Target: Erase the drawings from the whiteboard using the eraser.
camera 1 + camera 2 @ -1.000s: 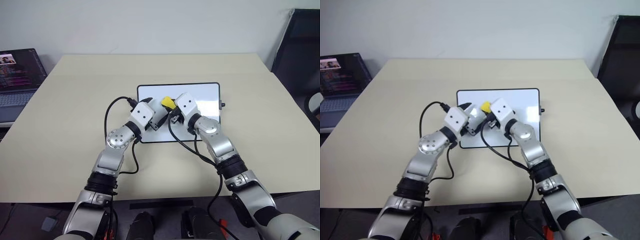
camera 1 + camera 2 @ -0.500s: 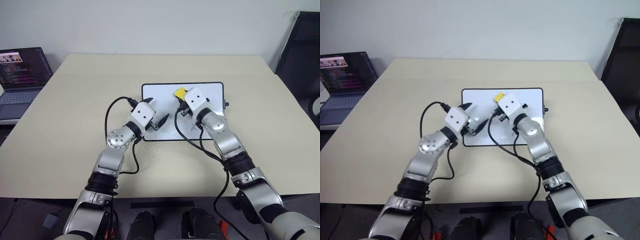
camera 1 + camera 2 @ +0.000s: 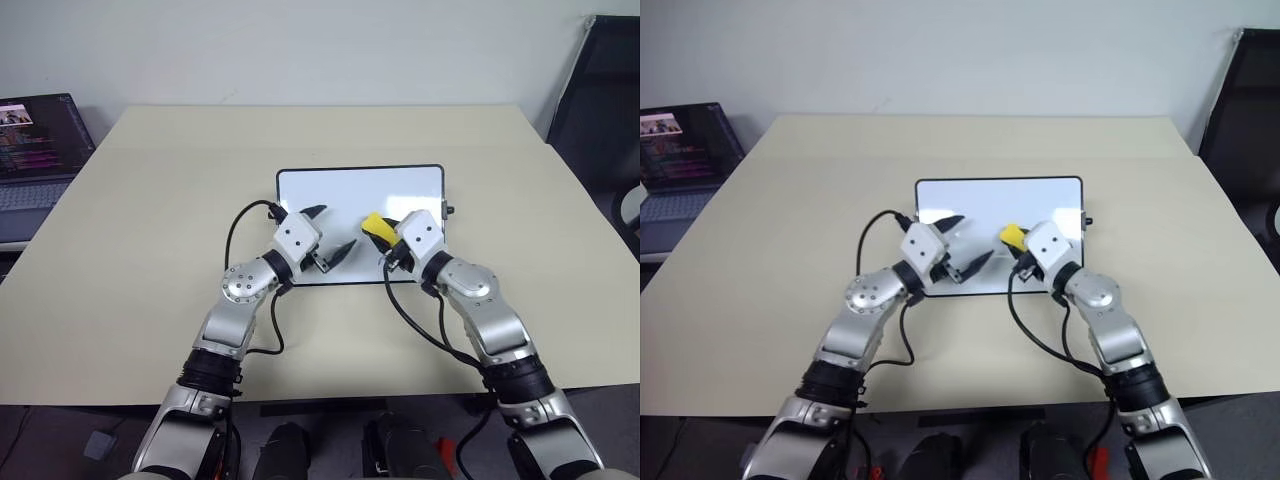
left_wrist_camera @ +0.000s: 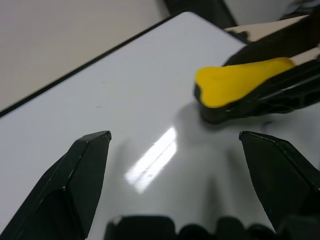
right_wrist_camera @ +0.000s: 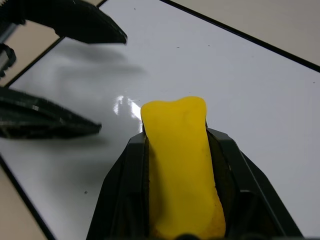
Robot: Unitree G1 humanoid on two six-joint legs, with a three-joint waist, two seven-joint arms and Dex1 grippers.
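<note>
Eraser point(image 5: 181, 165), 1 yellow block, sits clamped between the right gripper's point(image 3: 383, 238) 2 black fingers over the whiteboard point(image 3: 345, 190). Left gripper point(image 3: 330, 232) hovers nearby, its 2 fingers spread apart, empty. Head views add 1 beige table point(image 3: 150, 220) and 1 laptop point(image 3: 35, 150) beyond it.

Silver-and-white arms point(image 3: 245, 300), black cables point(image 3: 420, 320), pointed black fingers point(image 3: 343, 249).
</note>
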